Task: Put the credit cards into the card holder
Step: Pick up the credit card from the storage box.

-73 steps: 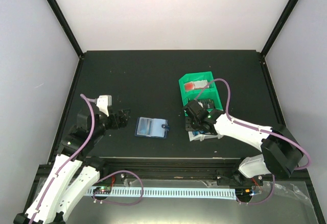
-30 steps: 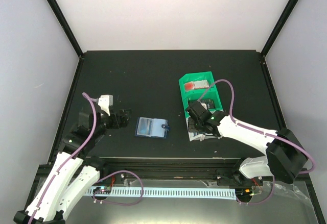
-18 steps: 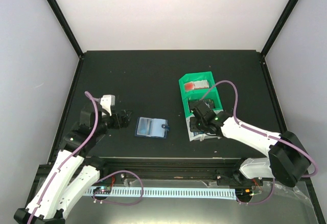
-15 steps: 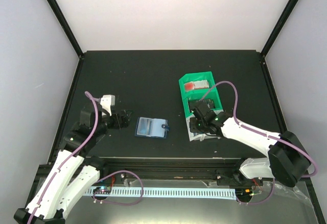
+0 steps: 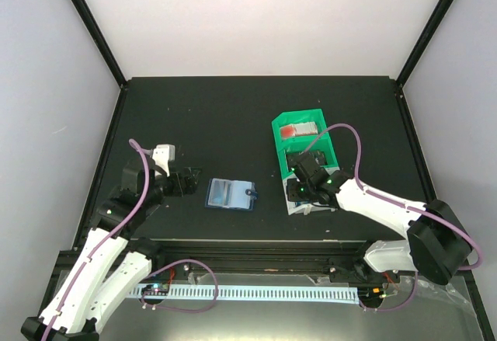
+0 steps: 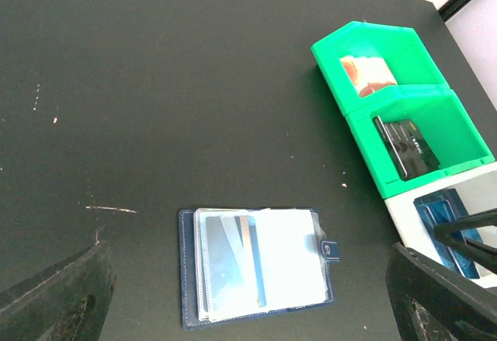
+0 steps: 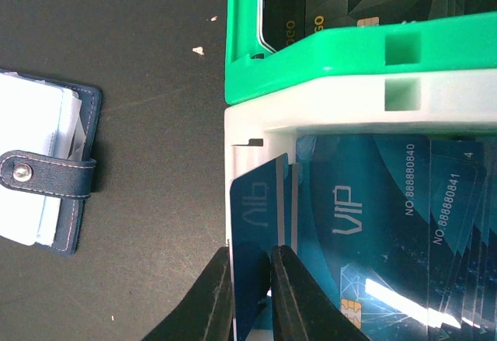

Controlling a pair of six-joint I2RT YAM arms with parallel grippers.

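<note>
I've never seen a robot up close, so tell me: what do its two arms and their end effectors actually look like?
The left arm and right arm match: smooth white shells with black joints and a purple cable looping along each. A small green light glows on the right one. The left end effector and the right end effector are both black, with two fingers.

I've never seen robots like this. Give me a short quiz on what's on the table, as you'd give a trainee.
1. True or false: the card holder lies open on the table.
2. The blue credit cards sit in: A) far green bin, B) middle green bin, C) white bin.
3. Which gripper has a blue card between its fingers?
Key: 1 true; 2 C; 3 the right gripper.
</note>
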